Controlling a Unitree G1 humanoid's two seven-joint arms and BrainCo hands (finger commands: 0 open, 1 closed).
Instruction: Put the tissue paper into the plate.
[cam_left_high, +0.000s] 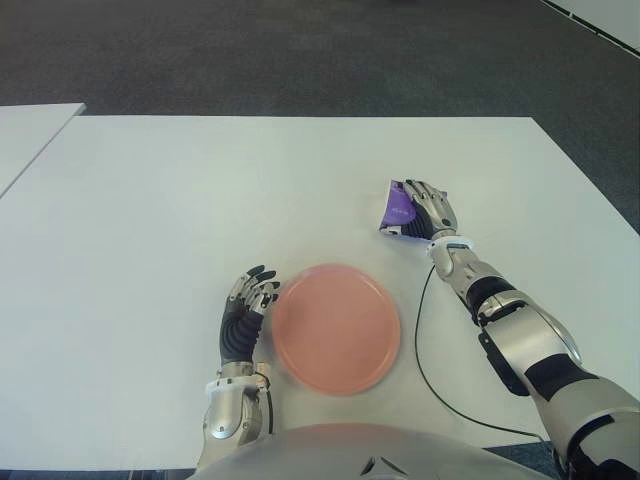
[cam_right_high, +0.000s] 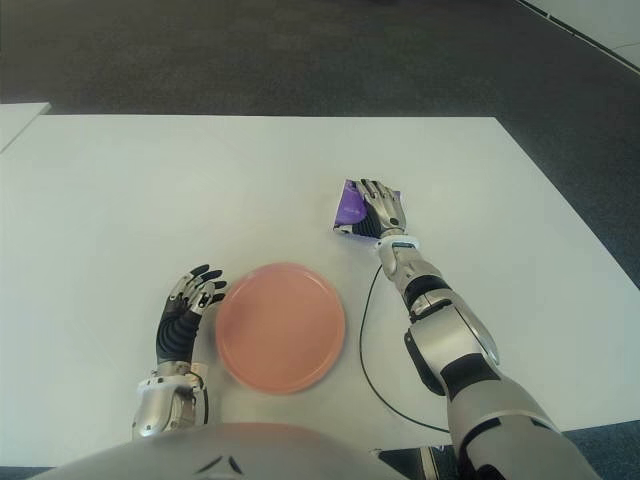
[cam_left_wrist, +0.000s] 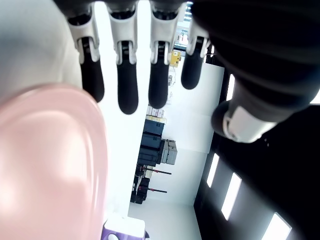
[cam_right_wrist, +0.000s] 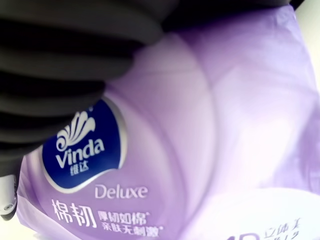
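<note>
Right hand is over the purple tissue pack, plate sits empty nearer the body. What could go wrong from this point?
1. The right hand lies over the glossy purple plastic tissue pack; whether the fingers enclose it is unclear, so it might slip when lifted.
2. The left hand shows right beside the round pink plate and could nudge it.
3. The black cable by the plate might snag.

Even, bright overhead light, faint shadows on the white table (cam_left_high: 150, 220); both wrist views are blurred close up.
</note>
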